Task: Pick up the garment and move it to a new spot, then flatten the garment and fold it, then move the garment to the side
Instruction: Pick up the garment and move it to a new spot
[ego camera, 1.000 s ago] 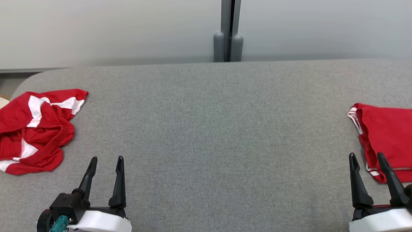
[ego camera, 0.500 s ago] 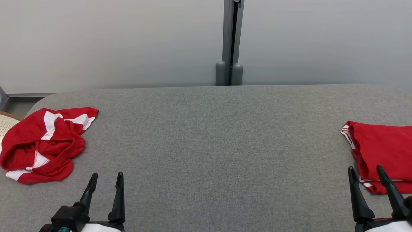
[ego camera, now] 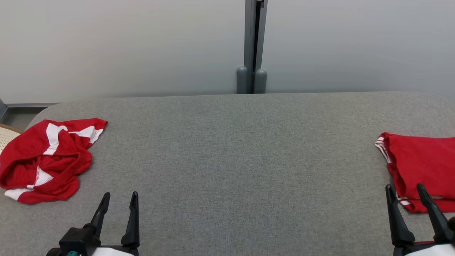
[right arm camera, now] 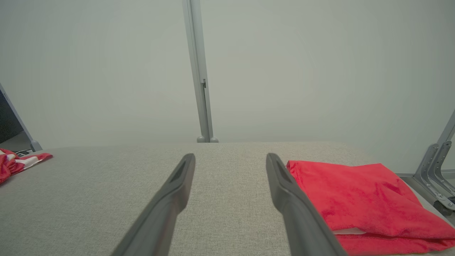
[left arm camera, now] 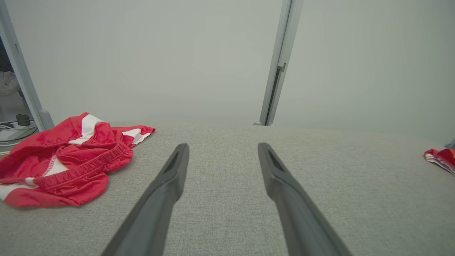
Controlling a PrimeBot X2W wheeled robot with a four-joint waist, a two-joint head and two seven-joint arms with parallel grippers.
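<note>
My left gripper (ego camera: 120,194) and right gripper (ego camera: 404,186) are both spread wide, empty. I see the crumpled garment (ego camera: 46,160) at 10 o'clock off the left one, apart, heap running roughly 1-to-7. Left arm's nearer. The right sits by the folded garment (ego camera: 423,167) at 3 o'clock.

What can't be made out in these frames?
- Folded red garment: cut off by head view's right edge; near corner behind right gripper.
- Crumpled red garment: bunched folds hide its type, head and left wrist views.
- Beige item, head view's left edge: mostly cropped, unidentifiable.
</note>
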